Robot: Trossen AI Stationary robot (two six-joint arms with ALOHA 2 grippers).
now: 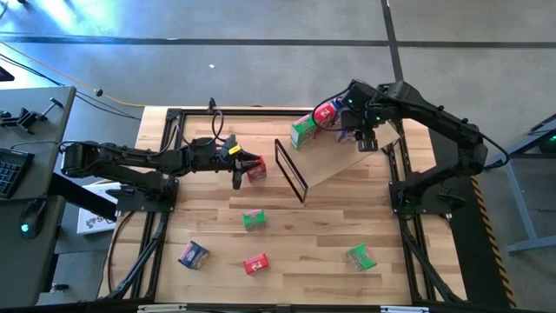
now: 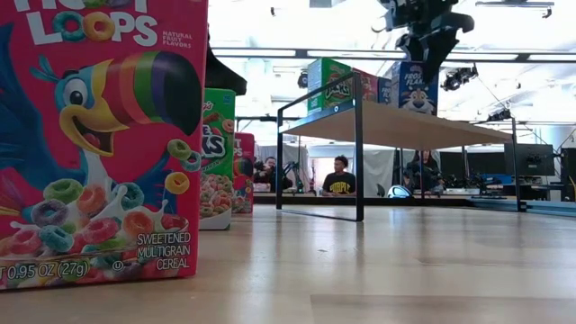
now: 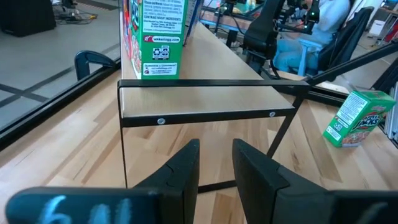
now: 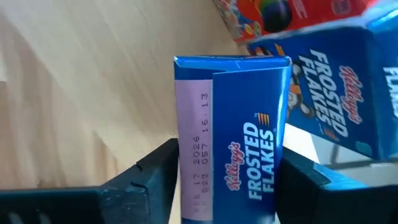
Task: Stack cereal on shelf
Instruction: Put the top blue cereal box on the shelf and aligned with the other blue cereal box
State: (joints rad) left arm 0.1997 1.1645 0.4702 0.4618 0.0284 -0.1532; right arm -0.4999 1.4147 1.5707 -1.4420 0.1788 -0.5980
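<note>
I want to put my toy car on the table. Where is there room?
Bare wood lies between the shelf and the green box near the front. Another patch sits between that box and the red box. It's crowded on the shelf's far end, where the right gripper works among boxes.

a grey concrete floor (image 1: 261, 52) with dark seams lies around the light wooden surface (image 1: 304, 243). beyond the surface's left edge stands a dark desk (image 1: 26, 130) carrying a keyboard (image 1: 10, 169) and a mouse (image 1: 30, 213). across the room, under bright ceiling light strips (image 2: 270, 56), people sit at workstations (image 2: 340, 175).
</note>
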